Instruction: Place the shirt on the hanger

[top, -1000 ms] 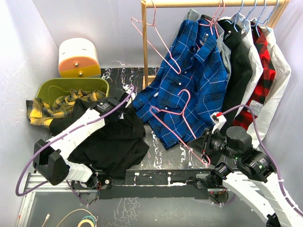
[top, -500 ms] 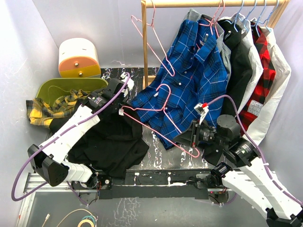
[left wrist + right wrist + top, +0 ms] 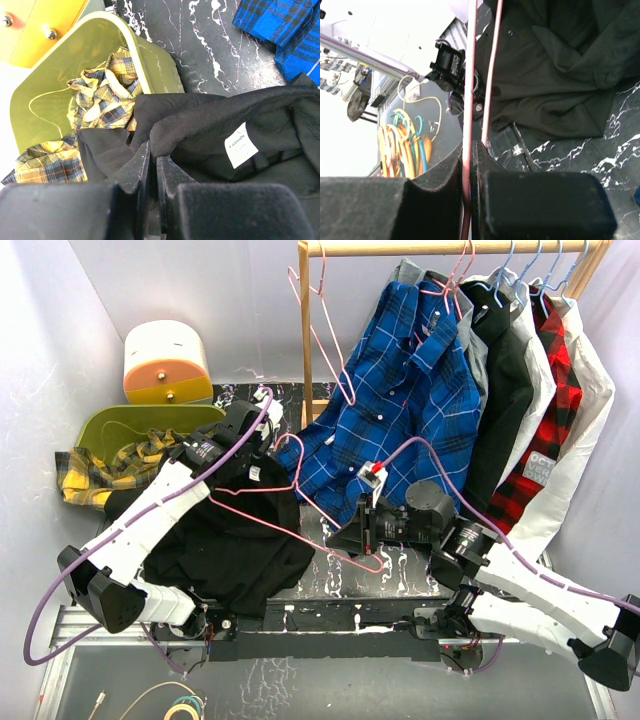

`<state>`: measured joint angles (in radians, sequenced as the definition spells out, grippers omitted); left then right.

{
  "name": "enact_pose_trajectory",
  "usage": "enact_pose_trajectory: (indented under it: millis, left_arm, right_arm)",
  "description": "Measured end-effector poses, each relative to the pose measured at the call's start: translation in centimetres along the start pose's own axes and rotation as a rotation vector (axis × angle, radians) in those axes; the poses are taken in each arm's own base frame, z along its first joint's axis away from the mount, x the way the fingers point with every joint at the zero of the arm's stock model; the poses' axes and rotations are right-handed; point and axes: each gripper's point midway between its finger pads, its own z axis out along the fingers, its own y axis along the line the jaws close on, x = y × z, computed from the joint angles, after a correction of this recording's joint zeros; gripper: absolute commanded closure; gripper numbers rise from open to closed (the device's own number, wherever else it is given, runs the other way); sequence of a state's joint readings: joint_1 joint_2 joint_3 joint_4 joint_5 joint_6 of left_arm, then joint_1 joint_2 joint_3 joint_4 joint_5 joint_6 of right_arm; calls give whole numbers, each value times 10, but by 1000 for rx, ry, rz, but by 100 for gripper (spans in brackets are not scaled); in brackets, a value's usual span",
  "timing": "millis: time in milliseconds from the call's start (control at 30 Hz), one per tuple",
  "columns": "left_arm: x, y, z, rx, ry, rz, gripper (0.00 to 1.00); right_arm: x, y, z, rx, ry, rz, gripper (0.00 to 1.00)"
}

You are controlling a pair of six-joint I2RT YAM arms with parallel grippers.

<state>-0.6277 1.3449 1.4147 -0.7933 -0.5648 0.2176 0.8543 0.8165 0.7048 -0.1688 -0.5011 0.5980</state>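
Observation:
The black shirt [image 3: 240,545] lies heaped on the dark table's left half. My left gripper [image 3: 257,443] is shut on the shirt's collar edge and holds it up. In the left wrist view the collar fold [image 3: 200,125] sits between the closed fingers of that gripper [image 3: 152,150], with a white label [image 3: 240,145] just to the right. My right gripper [image 3: 347,537] is shut on the pink wire hanger [image 3: 372,567], which reaches left over the shirt toward the left gripper. The right wrist view shows the pink hanger wire [image 3: 469,75] pinched in the right gripper [image 3: 470,146].
A green bin [image 3: 150,420] with a yellow plaid shirt [image 3: 100,468] stands at the left, and a white and orange drawer box [image 3: 165,360] behind it. On a wooden rack [image 3: 305,330] hang a spare pink hanger [image 3: 322,335], a blue plaid shirt [image 3: 410,410] and several other garments.
My right arm has swung left with the pink hanger, bringing it from over the blue plaid shirt to over the black shirt. The left gripper lifted the collar slightly toward the back.

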Motion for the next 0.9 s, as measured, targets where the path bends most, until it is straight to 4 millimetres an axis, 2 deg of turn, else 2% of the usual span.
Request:
enact_pose_trajectory:
  millis: [100,300,467,600,800,900]
  left_arm:
    - [0,0,0,1,0,0,100]
    - [1,0,-1,3,1,5,100]
    - [2,11,-4,-44,-12,34,100]
    - [3,20,-3,-95,-15,48,100]
    - [6,26,1,-127,-7,50,100]
    - [6,27,1,-132,-7,51,100]
  right_arm:
    - [-1,-5,7,18,-39,-21,92]
    - [-18,-22,20,67,-132,-56,92]
    - [-10,-31,29,81,-89,-54,92]
    - [-6,-26,19,76,-76,-66,92]
    - [-12,-8,-13,76,-133,-94,92]
    - [-7,-9,-21,91,-123,-99,92]
